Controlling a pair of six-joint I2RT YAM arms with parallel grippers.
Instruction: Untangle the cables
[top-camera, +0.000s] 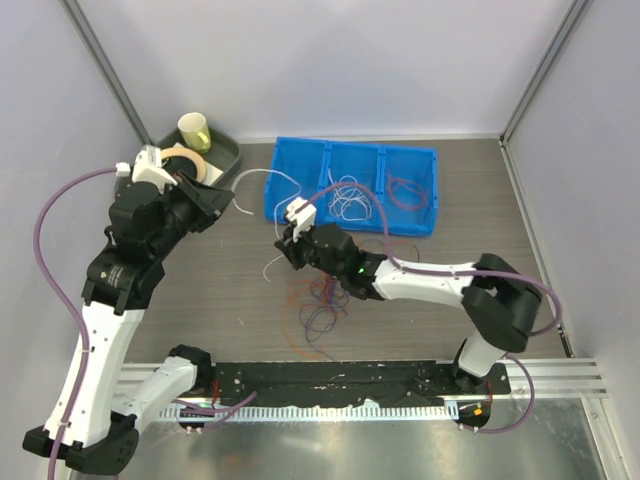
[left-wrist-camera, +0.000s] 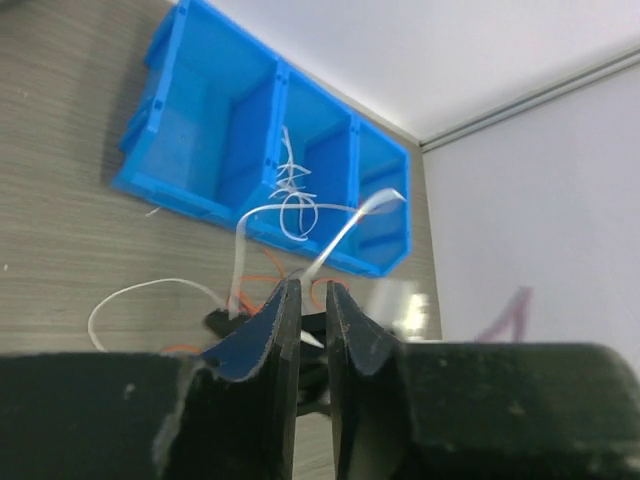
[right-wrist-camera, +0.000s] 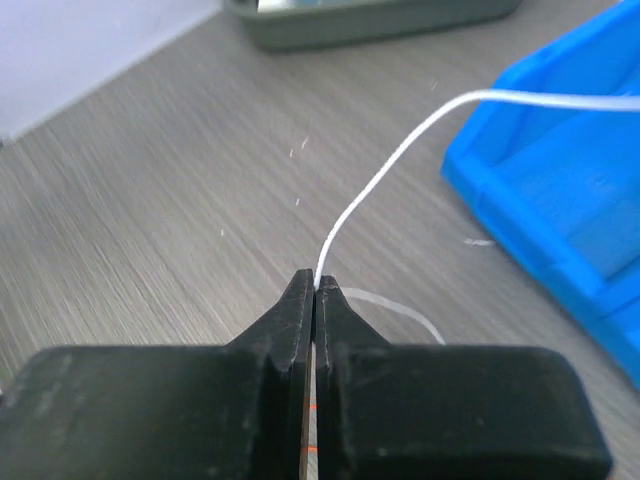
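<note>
A single white cable (right-wrist-camera: 400, 150) rises from my right gripper (right-wrist-camera: 315, 278), whose jaws are pressed shut on it well above the table. From above, that right gripper (top-camera: 283, 243) sits left of a tangle of orange-red and dark blue cables (top-camera: 322, 300) on the table. My left gripper (left-wrist-camera: 312, 285) shows a narrow gap between its jaws. A white cable (left-wrist-camera: 345, 228) runs through this gap without being pinched. The left gripper (top-camera: 228, 200) hovers near the grey tray.
A blue three-compartment bin (top-camera: 355, 145) stands at the back, with white cables in its middle cell and red ones in its right cell. A grey tray (top-camera: 228, 152) holds a yellow cup (top-camera: 195, 130) and a tape roll. A black rail (top-camera: 350, 385) lines the near edge.
</note>
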